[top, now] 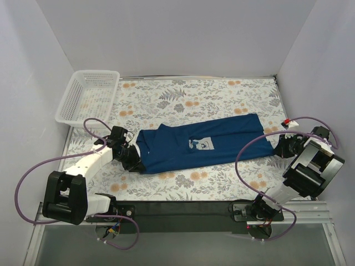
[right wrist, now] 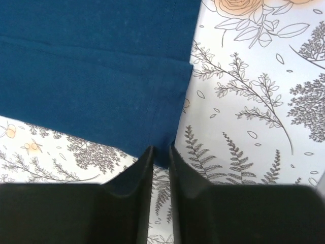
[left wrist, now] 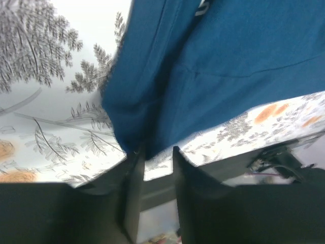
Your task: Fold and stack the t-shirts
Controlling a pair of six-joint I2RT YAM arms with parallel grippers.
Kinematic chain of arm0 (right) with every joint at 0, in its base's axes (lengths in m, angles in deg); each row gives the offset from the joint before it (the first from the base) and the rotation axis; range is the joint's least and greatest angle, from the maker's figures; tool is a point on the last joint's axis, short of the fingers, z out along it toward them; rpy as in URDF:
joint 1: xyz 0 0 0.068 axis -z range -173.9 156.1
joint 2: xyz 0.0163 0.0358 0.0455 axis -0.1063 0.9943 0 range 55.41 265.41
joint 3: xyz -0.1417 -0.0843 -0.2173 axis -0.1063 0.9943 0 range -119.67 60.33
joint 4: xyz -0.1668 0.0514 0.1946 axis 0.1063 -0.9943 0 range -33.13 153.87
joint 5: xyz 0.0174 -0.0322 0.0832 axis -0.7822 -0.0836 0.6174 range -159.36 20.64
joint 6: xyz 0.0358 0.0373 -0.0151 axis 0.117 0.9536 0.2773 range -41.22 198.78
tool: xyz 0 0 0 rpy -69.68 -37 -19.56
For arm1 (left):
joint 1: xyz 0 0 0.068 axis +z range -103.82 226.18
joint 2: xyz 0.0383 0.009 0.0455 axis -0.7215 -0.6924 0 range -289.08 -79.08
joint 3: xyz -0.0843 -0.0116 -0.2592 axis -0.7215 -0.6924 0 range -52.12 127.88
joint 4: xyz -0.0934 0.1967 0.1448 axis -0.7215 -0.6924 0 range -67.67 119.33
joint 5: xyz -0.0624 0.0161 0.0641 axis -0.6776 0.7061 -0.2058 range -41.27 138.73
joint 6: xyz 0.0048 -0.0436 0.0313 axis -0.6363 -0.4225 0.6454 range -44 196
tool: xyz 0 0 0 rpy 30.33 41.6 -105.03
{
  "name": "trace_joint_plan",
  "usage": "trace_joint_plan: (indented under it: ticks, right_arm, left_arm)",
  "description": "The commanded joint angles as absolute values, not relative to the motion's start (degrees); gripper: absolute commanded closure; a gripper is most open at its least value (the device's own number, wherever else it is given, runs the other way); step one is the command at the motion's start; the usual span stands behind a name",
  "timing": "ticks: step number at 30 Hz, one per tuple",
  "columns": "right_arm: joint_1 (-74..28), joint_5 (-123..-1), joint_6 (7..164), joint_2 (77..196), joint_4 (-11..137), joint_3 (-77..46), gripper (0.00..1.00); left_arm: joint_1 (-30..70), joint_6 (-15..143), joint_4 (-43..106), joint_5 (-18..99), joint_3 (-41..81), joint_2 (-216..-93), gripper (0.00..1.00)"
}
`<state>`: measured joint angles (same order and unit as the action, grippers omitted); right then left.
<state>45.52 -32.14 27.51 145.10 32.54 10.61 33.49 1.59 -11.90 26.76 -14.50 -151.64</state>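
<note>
1. The navy t-shirt (top: pixel 222 141) lies flat on the flower-patterned table (top: pixel 222 94), folded into a long band. It runs crosswise in front of the arms, and its right end sits a little farther from the bases than its left end.
2. A light grey square print (top: pixel 204 144) faces up near the middle of the band.
3. The left gripper (top: pixel 132 160) is at the near left corner of the t-shirt, low over the table.
4. In the left wrist view, the two dark fingers (left wrist: pixel 129 193) stand slightly apart. The gap between them is open below the cloth.
5. There, a bunched corner of the blue fabric comes down to the mouth of that gap. It lies across the mouth, reaching the tips of both fingers. The rest of the shirt spreads up and away from the fingertips.
6. The right gripper (top: pixel 279 147) is at the near right corner of the t-shirt, at its hem end.
7. In the right wrist view, its fingers (right wrist: pixel 188 193) are almost together, with only a thin slit between them. The corner of the hem dips into the slit, loose between the very tips.
8. From that corner, the hem edge runs straight up the view and the cloth spreads to the left. Bare table shows to the right of the fingers.
9. A white lattice basket (top: pixel 66 105) sits at the far left corner of the table, well apart from the t-shirt and both grippers.
</note>
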Motion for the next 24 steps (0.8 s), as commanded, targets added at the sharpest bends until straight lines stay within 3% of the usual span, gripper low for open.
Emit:
trace_joint_plan:
  ticks: [1,3,7,11,16,20,24]
  right_arm:
    - [46.00,-33.49,25.78,144.71,31.88,10.58,0.74]
    - [46.09,-33.32,25.87,142.88,31.79,10.06,0.67]
    - [45.74,-31.22,27.80,141.63,31.18,6.28,0.55]
    - [42.49,-30.95,30.00,144.87,30.47,1.01,0.50]
    - [35.73,-30.42,35.95,150.94,32.22,-6.63,0.48]
    - [31.77,-31.21,40.44,158.05,33.46,-13.75,0.48]
    - [29.75,-30.51,44.67,163.86,33.63,-20.87,0.50]
  left_arm:
    - [33.88,3.40,-15.84,22.73,-12.49,-150.80,0.68]
    - [33.88,3.67,-17.42,22.10,-11.35,-149.58,0.44]
    - [33.88,3.23,-19.27,27.53,-5.48,-144.05,0.30]
    - [33.96,4.11,-16.91,31.32,-1.77,-145.08,0.30]
    - [34.67,5.42,-2.59,34.49,-2.02,-151.66,0.32]
    - [35.02,6.04,3.48,35.11,0.78,-161.68,0.45]
    - [35.81,6.31,4.37,36.43,6.74,-169.85,0.49]
